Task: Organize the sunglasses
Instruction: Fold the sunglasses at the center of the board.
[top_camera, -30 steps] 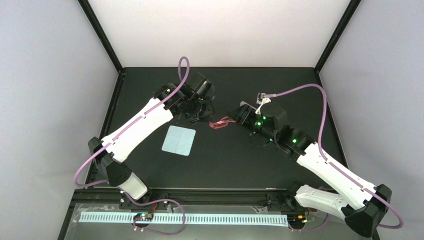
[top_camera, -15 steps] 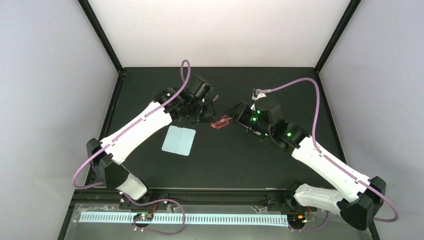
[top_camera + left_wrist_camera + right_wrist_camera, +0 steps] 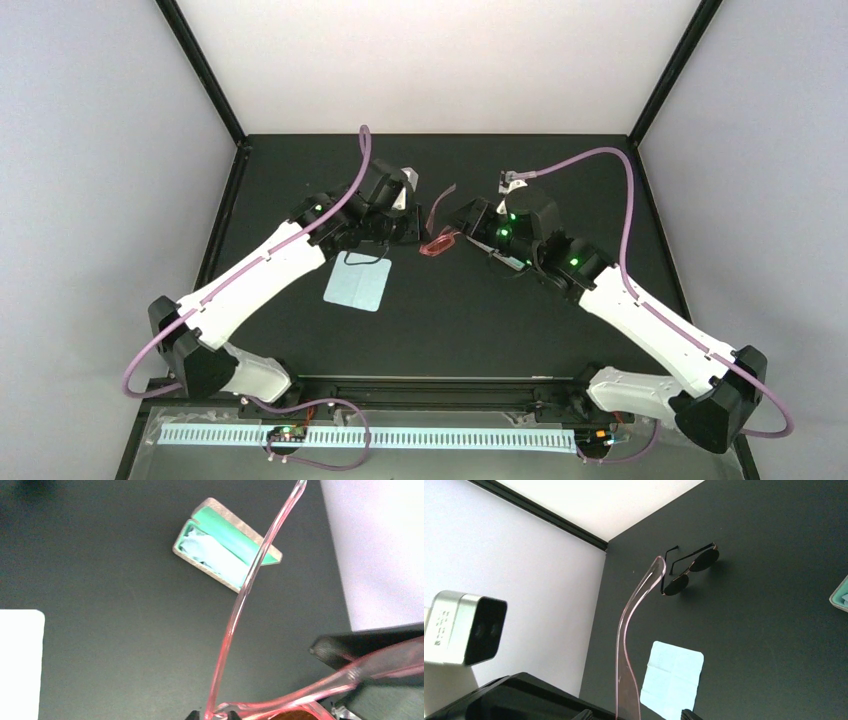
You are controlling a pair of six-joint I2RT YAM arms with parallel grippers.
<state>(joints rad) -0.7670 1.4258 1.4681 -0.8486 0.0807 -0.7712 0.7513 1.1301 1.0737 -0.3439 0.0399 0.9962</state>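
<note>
A pale blue cloth (image 3: 358,281) lies flat on the black worktop (image 3: 480,320), with a black dark-lensed pair (image 3: 689,570) near its 12 o'clock edge. At the cloth's 1 o'clock, the left end effector (image 3: 212,714) has its fingertips close on either side of a hinge of the red-pink sunglasses (image 3: 437,241); whether they pinch it cannot be told. The sunglasses sit between both arms, one temple sticking out toward 12 o'clock. The right end effector (image 3: 636,714), at their 3 o'clock, is clamped on the frame. An open green-lined case (image 3: 227,550) lies on the worktop.
</note>
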